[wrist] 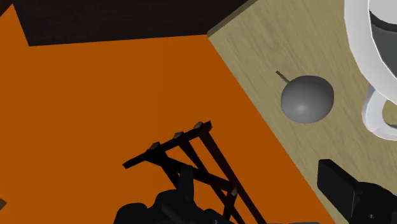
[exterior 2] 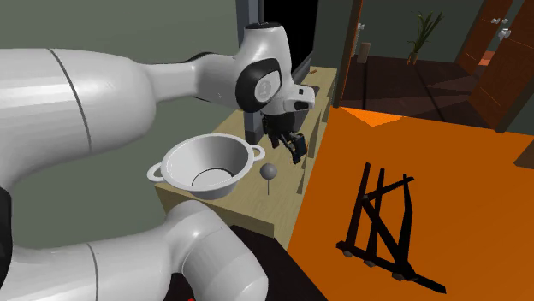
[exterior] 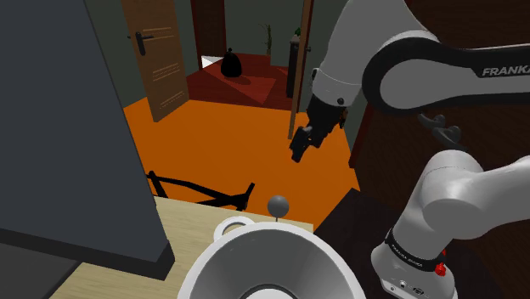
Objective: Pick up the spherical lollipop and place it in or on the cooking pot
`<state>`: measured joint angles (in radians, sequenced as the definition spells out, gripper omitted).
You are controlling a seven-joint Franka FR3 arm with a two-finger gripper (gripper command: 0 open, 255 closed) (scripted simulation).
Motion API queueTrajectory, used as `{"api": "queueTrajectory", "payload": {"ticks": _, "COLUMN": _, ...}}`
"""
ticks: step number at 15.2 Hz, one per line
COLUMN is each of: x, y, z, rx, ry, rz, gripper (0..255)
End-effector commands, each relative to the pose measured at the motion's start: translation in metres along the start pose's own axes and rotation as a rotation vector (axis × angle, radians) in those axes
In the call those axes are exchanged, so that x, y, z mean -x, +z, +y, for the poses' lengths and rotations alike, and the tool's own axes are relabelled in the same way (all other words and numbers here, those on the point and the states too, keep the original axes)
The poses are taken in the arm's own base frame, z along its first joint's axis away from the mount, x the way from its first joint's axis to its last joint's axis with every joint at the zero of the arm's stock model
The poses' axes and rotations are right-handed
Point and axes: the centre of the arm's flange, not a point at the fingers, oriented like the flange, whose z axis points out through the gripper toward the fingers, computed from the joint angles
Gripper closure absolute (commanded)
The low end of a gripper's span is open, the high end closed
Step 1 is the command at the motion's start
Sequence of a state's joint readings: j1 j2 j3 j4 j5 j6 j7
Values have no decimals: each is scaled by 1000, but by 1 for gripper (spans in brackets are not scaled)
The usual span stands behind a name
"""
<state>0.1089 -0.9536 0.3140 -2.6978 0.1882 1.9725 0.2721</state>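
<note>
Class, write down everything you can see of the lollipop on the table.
The lollipop is a plain grey ball on a thin dark stick. It stands upright, ball on top, on the light wood-look table near its edge, close beside the white pot handle but apart from it. Only the table touches it. The open gripper hangs higher up, clear of it.

Orange floor (exterior: pixel 221 136), pale wood table (exterior: pixel 183 228), black folding rack (exterior 2: pixel 381 222).
Rack on the floor near the table's edge. Far off in the shoulder view: brown door (exterior: pixel 157 51) open at left, black lump (exterior: pixel 231 64) on dark red floor beyond. Dark grey slab (exterior: pixel 59 127) near left.
</note>
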Motion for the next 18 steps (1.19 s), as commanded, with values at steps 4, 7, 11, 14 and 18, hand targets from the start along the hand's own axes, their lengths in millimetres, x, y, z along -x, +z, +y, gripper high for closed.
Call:
{"api": "queueTrajectory", "payload": {"ticks": 4, "x": 18, "y": 41, "z": -49, "rx": 13, "ry": 16, "rz": 3, "gripper": 0}}
{"api": "queueTrajectory", "payload": {"ticks": 7, "x": 30, "y": 67, "z": -77, "rx": 21, "ry": 25, "rz": 4, "gripper": 0}}
{"api": "queueTrajectory", "payload": {"ticks": 11, "x": 38, "y": 91, "z": -97, "rx": 26, "ry": 31, "rz": 5, "gripper": 0}}
{"api": "queueTrajectory", "payload": {"ticks": 14, "x": 38, "y": 107, "z": -97, "rx": 26, "ry": 31, "rz": 5, "gripper": 0}}
{"api": "queueTrajectory", "payload": {"ticks": 18, "x": 38, "y": 125, "z": -96, "rx": 26, "ry": 31, "rz": 5, "gripper": 0}}
